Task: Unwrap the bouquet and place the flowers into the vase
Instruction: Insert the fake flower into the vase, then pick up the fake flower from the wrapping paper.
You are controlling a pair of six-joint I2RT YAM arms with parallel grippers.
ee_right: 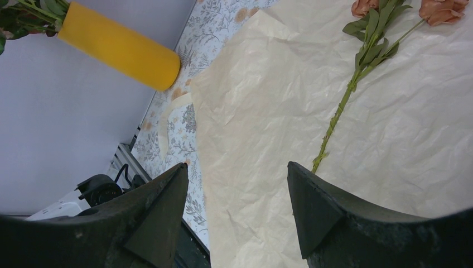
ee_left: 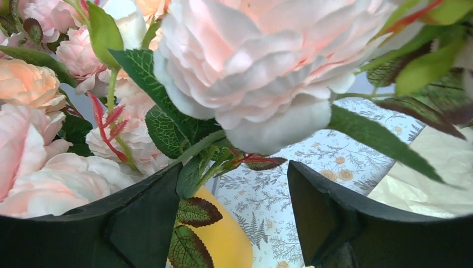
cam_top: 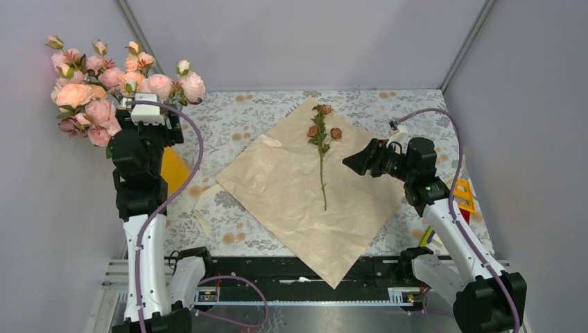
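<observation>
left gripper (ee_left: 234, 167) and right gripper (ee_right: 235, 166) released, empty; small brownish-pink roses (cam_top: 322, 159) on thin green stem, mid-frame on crinkled beige paper (cam_top: 277, 187), look light, floppy: pinch mid-stem.

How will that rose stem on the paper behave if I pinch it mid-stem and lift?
The flowers probably lift easily: the stem looks thin, so likely light. It may droop toward the blooms, since the three heads cluster at one end. Lying flat on the crinkled paper, it may be hard to pinch without catching the sheet.
</observation>
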